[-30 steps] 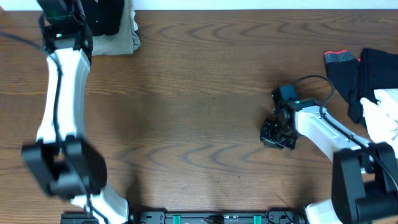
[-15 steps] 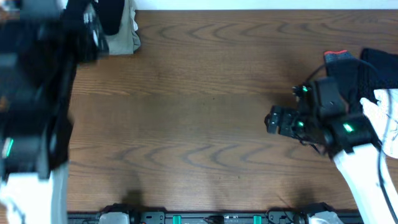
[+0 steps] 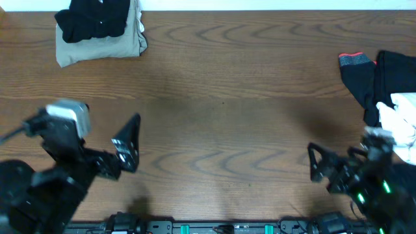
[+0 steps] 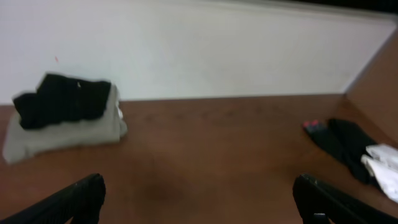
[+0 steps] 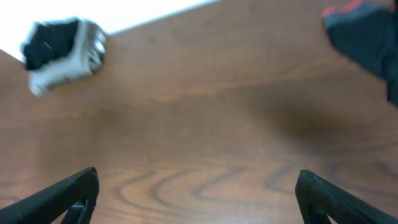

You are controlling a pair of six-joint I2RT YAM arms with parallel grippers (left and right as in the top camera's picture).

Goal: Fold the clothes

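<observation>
Left gripper (image 3: pixel 128 144) at 8 o'clock: jaws wide apart, empty. Right gripper (image 3: pixel 316 164) at 4 o'clock: same. Loose black garment (image 3: pixel 359 77) and white garment (image 3: pixel 403 112) at 3 o'clock. Folded black piece (image 3: pixel 94 19) on khaki garment (image 3: pixel 97 48) at 11 o'clock.

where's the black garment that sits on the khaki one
In the overhead view the black garment lies at the far left corner of the table, on top of the khaki garment and opposite the pile on the right.

One folded stack (image 3: pixel 97 32), one loose heap (image 3: pixel 376 78), one left pincer (image 3: pixel 130 143), one right pincer (image 3: pixel 314 162).
</observation>
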